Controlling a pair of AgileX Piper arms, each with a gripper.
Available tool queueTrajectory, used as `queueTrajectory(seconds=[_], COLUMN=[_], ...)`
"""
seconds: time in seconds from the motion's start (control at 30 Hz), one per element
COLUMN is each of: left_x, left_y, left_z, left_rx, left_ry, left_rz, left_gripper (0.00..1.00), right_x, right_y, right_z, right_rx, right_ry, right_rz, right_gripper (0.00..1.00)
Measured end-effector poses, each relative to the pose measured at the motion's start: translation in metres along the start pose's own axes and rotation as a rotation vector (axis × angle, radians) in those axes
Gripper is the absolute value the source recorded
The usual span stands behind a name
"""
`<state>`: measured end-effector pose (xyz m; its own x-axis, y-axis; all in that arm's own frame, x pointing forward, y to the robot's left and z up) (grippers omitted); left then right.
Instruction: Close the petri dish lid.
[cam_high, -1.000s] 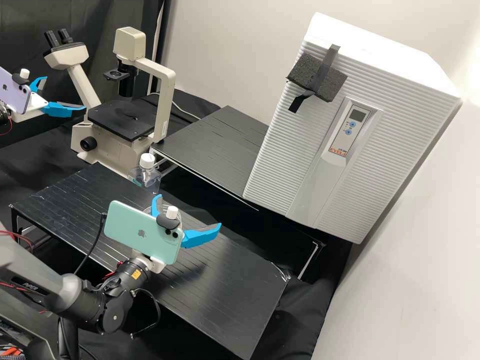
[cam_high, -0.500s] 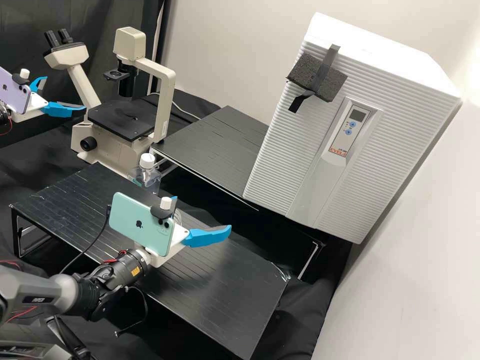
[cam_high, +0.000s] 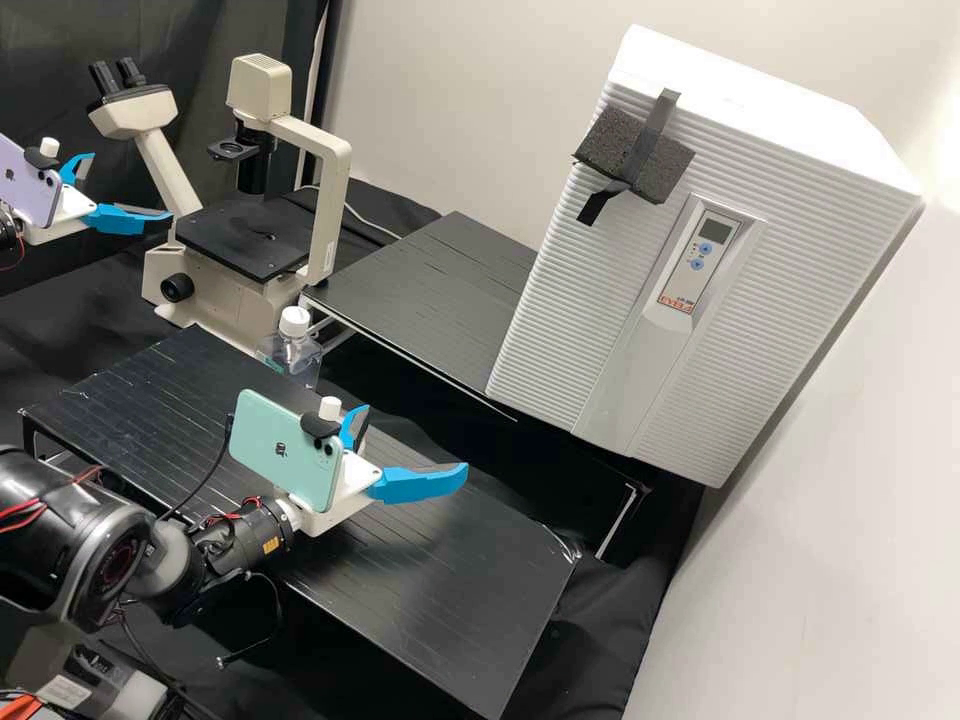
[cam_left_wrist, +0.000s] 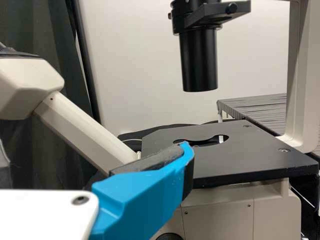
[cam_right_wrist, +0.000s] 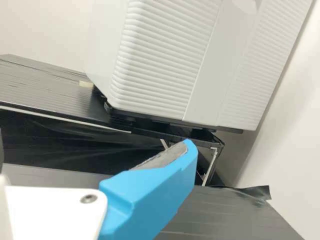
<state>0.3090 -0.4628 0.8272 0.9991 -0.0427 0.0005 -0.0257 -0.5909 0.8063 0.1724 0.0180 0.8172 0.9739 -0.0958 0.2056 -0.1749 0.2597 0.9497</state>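
High view: the right claw (cam_high: 416, 437) hangs over the nearer black surface (cam_high: 450, 600), its two blue fingers spread wide apart. A mint-green phone (cam_high: 285, 450) is mounted behind them. The left claw (cam_high: 130, 186) is near the pale microscope (cam_high: 322, 215), also wide, with a purple phone (cam_high: 28, 185) on its mount. Where the petri dish lies, and how its lid sits, I cannot tell.

A clear bottle (cam_high: 290, 358) with a white cap (cam_high: 294, 321) stands just beyond the far edge of the nearer surface. Farther back, a large white ridged cabinet (cam_high: 560, 330) is at the end of the rear black surface (cam_high: 430, 290) — a dark foam block (cam_high: 635, 155) is taped to its front.

In the left wrist view, one blue finger (cam_left_wrist: 142, 200) crosses in front of the microscope's flat black stage (cam_left_wrist: 250, 155), and a black cylinder (cam_left_wrist: 199, 60) hangs above that stage, apart from it. In the right wrist view, one blue finger (cam_right_wrist: 150, 195) with a grey pad (cam_right_wrist: 162, 157) stands out against the nearer surface — the cabinet's ridged front rises behind.
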Motion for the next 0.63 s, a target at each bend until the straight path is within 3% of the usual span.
queueTrajectory(seconds=[0.1,0.17,0.2,0.3,0.37,0.53,0.63], left_x=[0.000,0.000,0.000,0.000,0.000,0.000,0.000], left_y=[0.000,0.000,0.000,0.000,0.000,0.000,0.000], left_z=[0.000,0.000,0.000,0.000,0.000,0.000,0.000], left_rx=[0.000,0.000,0.000,0.000,0.000,0.000,0.000], left_ry=[0.000,0.000,0.000,0.000,0.000,0.000,0.000], left_rz=[0.000,0.000,0.000,0.000,0.000,0.000,0.000], left_gripper=[1.00,1.00,1.00,1.00,1.00,1.00,1.00], right_x=[-0.001,-0.002,-0.003,-0.010,-0.015,-0.025,-0.026], right_y=[0.004,0.007,0.011,0.024,0.032,0.046,0.048], right_z=[0.002,0.004,0.004,0.006,0.006,0.001,0.000], right_rx=[0.011,0.038,0.059,0.176,0.234,0.358,0.388], right_ry=[-0.008,-0.017,-0.011,-0.012,0.015,0.126,0.182], right_rz=[0.020,0.017,0.018,0.047,0.066,0.094,0.071], right_gripper=[1.00,1.00,1.00,1.00,1.00,1.00,1.00])
